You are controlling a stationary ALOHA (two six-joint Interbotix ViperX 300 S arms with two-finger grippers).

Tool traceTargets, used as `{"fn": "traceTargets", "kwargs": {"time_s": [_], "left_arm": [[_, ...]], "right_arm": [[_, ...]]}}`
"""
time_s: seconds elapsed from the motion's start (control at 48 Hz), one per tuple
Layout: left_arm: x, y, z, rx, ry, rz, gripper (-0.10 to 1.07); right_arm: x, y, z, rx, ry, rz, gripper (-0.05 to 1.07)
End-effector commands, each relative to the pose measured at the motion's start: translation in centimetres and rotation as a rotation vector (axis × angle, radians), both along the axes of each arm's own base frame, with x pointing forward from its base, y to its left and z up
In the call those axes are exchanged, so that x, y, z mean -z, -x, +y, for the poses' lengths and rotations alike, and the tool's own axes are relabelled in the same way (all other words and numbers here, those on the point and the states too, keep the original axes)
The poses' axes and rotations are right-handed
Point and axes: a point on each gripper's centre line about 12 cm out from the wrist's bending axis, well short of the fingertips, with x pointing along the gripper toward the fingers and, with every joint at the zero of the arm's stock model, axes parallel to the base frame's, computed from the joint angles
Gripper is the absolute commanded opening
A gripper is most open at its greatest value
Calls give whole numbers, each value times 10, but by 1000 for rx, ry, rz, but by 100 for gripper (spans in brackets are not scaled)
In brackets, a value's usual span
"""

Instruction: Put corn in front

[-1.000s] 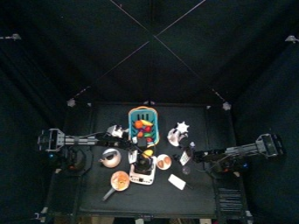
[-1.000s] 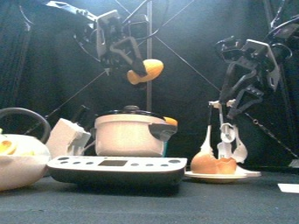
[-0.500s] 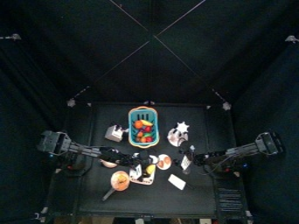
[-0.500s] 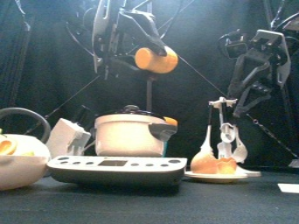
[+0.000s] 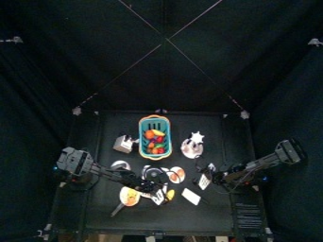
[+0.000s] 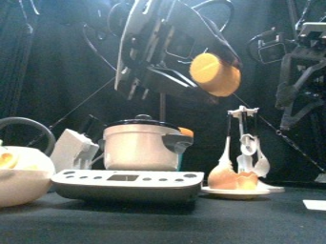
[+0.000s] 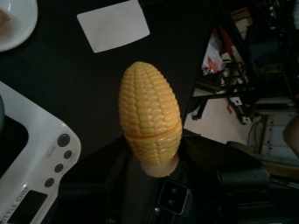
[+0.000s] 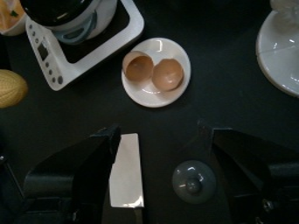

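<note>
The left gripper (image 7: 158, 175) is clamping the corn (image 7: 152, 109) by its blunt end between widely spread jaws, the yellow cob pointing away from the wrist, above the black table (image 7: 82, 79) and a white-bladed cleaver (image 7: 114, 24). In the front view the corn (image 6: 215, 73) is hanging in the air, high above the white pot (image 6: 143, 145) and well clear of everything on the table. Over the last second it has been travelling from the picture's middle toward the right and downward, while the left arm has been swinging nearer the table's front. The right gripper (image 8: 158, 175) is hovering with its jaws parted and empty over a small round grey disc (image 8: 193, 178) and one white-bladed cleaver (image 8: 126, 171); farther off, one round plate (image 8: 153, 72) is carrying two brown pieces. At the front edge one toy hob (image 6: 128, 181) is sitting under the pot, one white teapot (image 6: 19, 172) is standing at the picture's left, and one rack of white utensils (image 6: 246, 143) is standing at the right. At the far side, one teal basket (image 5: 154, 138) is holding orange and red fruits.
</note>
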Motion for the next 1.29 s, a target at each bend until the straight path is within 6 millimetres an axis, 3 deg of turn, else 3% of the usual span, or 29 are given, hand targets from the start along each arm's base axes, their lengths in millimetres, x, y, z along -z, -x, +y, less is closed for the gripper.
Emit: {"fn": "traceTargets", "kwargs": {"time_s": [0.0,0.271,0.812,1.083,1.271], "left_arm": [[-17,-15,-2,-11,23,-47,76],[1,-31,-2,-74,85,-3,76],[21,-26,-4,-88,98,62,78],[20,-27,-5,-87,99,60,80],[18,-29,-4,-86,97,53,87]], "right_arm": [[-7,0,3,-3,-3,-8,100],[-3,6,4,12,12,38,100],[1,9,6,9,26,59,100],[0,8,6,5,24,57,100],[-1,7,7,3,25,51,100]]}}
